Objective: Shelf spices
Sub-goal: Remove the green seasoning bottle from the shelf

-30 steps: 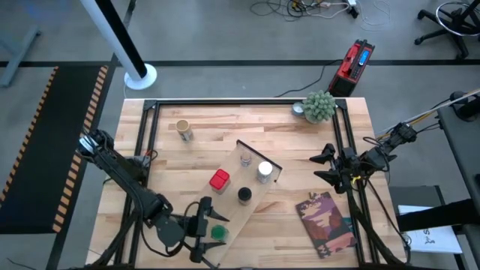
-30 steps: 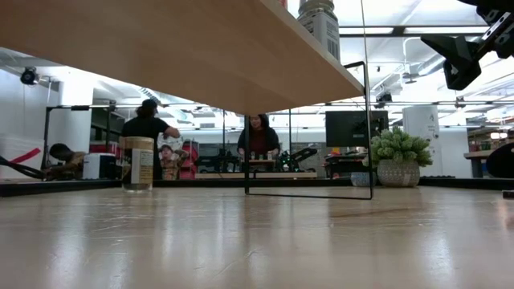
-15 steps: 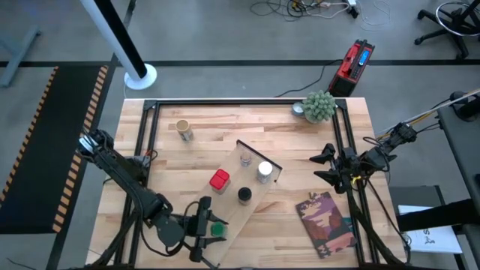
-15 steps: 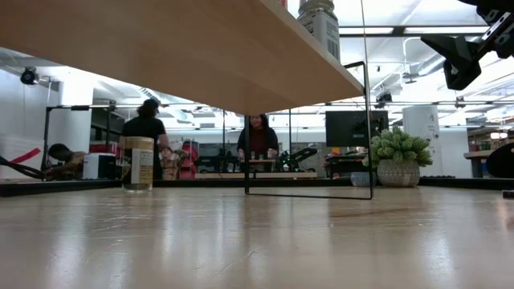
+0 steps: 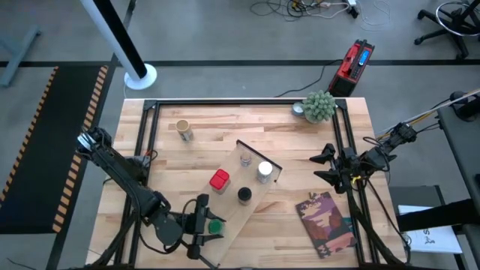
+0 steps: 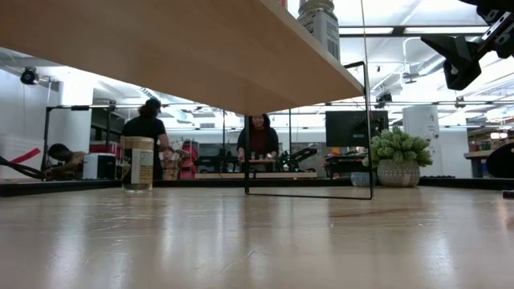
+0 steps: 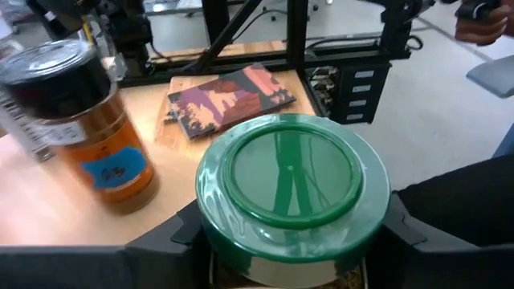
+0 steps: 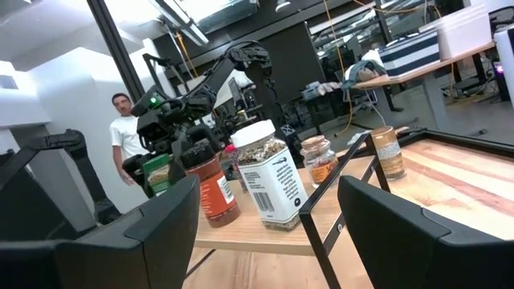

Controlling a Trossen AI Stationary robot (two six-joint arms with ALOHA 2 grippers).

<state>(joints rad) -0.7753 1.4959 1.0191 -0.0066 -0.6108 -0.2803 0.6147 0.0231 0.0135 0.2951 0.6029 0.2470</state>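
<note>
The shelf (image 5: 255, 196) is a pale board lying slantwise at mid-table. A red jar (image 5: 219, 180), a black-topped jar (image 5: 244, 195), a white-topped jar (image 5: 264, 171) and a clear glass jar (image 5: 245, 158) stand on it. A tan-topped jar (image 5: 183, 130) stands on the table at the far left. My left gripper (image 5: 207, 226) is shut on the green-topped jar (image 5: 216, 226) at the shelf's near-left end. I cannot tell whether this jar rests on the board. My right gripper (image 5: 324, 166) is open and empty to the right of the shelf. My left gripper pinches the green-topped jar between its two fingers (image 7: 173, 237), which lie on opposite sides of the jar's body just below the green lid (image 7: 293, 181). The fingers come level from the table's left. The jar stands upright; its base is hidden below the lid.
A fuzzy green potted plant (image 5: 319, 106) stands at the far right corner. A reddish-brown book (image 5: 327, 223) lies at the near right. Black frame rails (image 5: 150, 135) run along the table's left, far and right sides. People show in the room beyond the table (image 6: 148, 128).
My left gripper has moved a little toward the table's far edge with the green-topped jar, which stays upright in the hold.
</note>
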